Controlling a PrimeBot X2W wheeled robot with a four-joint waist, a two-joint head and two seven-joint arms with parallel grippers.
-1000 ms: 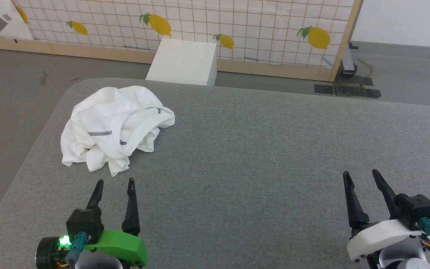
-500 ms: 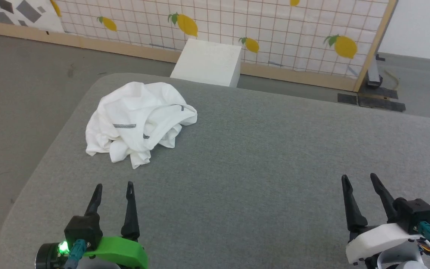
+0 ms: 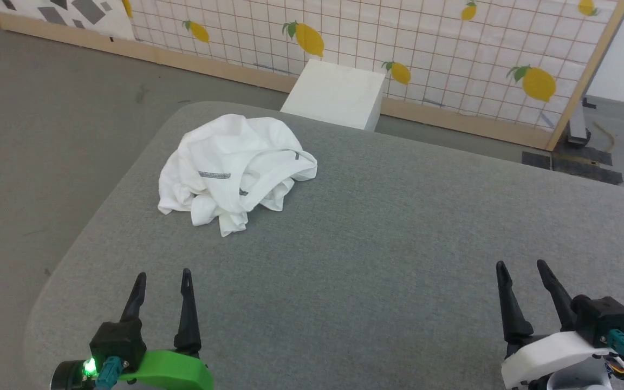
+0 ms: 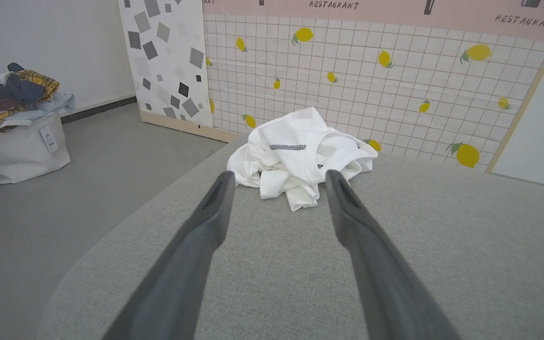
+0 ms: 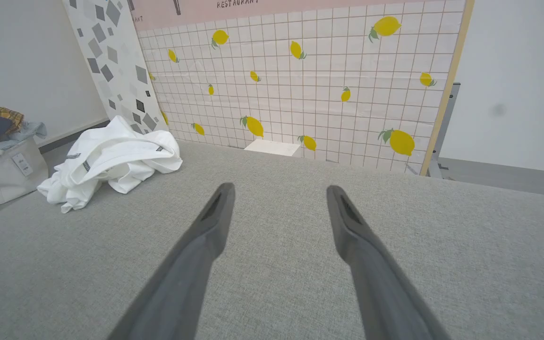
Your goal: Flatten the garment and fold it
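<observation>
Two parted, empty: left end effector (image 3: 163, 273), right end effector (image 3: 521, 264); garment (image 3: 231, 173) crumpled, axis unclear

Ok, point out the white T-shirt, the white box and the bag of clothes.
white T-shirt (image 3: 239, 162), head view, middle of the crumpled heap.
white box (image 3: 336, 95), head view, middle of its visible face.
bag of clothes (image 4: 17, 153), left wrist view, front wall.
</observation>
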